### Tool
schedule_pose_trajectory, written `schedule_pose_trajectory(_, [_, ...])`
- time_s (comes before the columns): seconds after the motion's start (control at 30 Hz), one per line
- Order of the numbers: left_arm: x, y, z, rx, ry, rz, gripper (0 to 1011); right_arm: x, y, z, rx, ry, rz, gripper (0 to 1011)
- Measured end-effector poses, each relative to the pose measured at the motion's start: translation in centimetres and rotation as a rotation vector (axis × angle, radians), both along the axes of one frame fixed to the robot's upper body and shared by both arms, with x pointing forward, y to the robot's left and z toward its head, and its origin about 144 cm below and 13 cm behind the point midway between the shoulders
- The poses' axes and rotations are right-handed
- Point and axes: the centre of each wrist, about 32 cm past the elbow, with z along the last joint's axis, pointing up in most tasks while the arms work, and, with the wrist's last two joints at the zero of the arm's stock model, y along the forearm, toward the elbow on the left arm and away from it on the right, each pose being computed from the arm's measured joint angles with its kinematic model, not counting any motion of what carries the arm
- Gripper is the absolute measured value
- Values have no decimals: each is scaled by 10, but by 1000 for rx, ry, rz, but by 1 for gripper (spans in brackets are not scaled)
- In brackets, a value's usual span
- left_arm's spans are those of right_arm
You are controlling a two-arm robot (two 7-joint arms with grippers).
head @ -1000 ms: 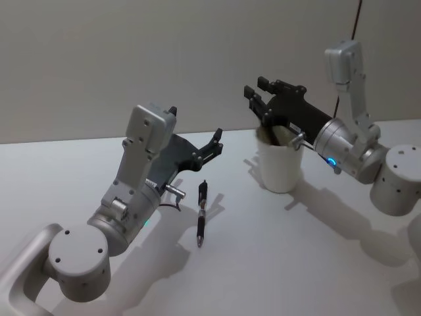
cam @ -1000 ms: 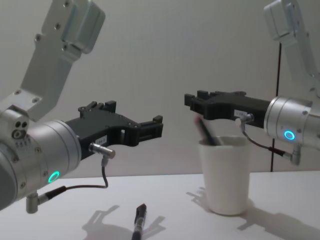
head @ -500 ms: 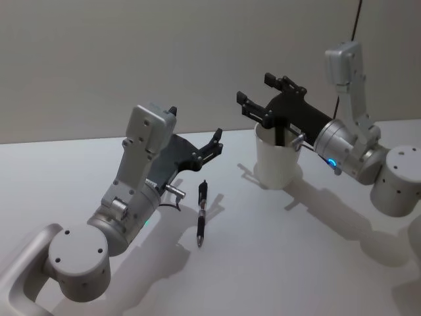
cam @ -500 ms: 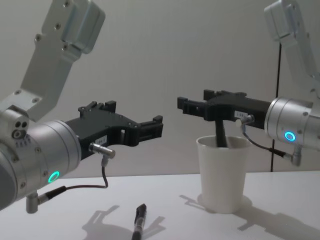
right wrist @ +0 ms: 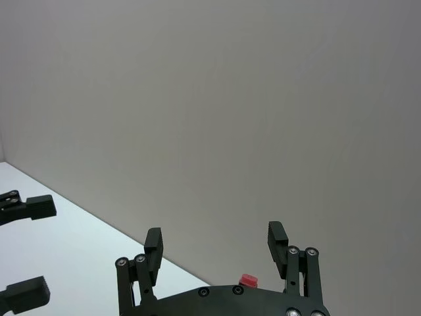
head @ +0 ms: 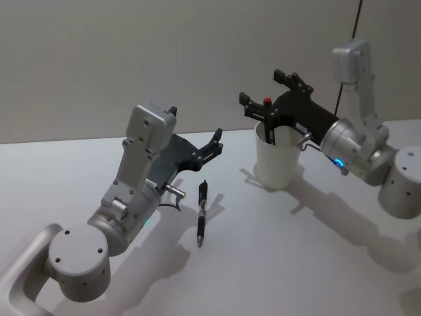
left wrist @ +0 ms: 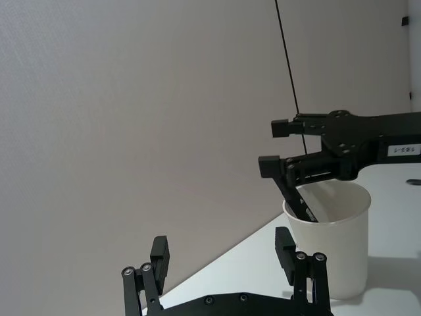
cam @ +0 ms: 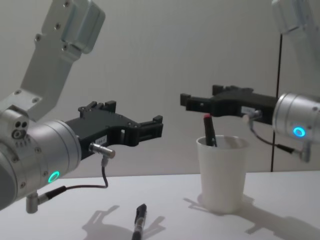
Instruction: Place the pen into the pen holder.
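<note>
My right gripper (head: 262, 87) hangs just above the pen holder (head: 276, 161), a plain white paper cup standing upright on the table (head: 296, 263), and its jaws are apart, clamped on nothing. A red-capped pen (head: 269, 125) stands inside the cup, leaning against the wall, with its red top poking above the rolled rim and sitting under my open fingers; I see nothing else in the cup, though its bottom is hidden from me. So that pen looks delivered. A second pen (head: 202, 214), dark and slim, lies flat on the table well to the left of the cup, just beside my left gripper (head: 214, 145), which hovers above the surface with its jaws likewise apart and empty. I judge this pen to be light, stiff and smooth, so it could roll or slip under a careless pinch. I would take it across the barrel near the middle, where the grip section gives some purchase, with the fingers closing square to its length. The cup worries me more: it is thin, light and tapered, so a leaning pen or a nudge at the rim could tip or slide it.
</note>
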Motion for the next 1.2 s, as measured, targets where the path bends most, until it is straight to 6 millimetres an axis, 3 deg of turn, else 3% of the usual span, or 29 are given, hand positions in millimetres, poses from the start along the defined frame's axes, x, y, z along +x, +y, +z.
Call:
schedule_pose_trajectory(0.23, [0, 0, 0, 0, 0, 0, 1001, -20, -10, 9, 2, -5, -35, 1002])
schedule_pose_trajectory(0.53, [0, 0, 0, 0, 0, 0, 1001, -66, -31, 22, -4, -2, -130, 1002])
schedule_pose_trajectory(0.93, [0, 0, 0, 0, 0, 0, 1001, -75, -33, 18, 3, 8, -154, 1002])
schedule_pose_trajectory(1.2, [0, 0, 0, 0, 0, 0, 1001, -93, -35, 4, 20, 24, -207, 1001])
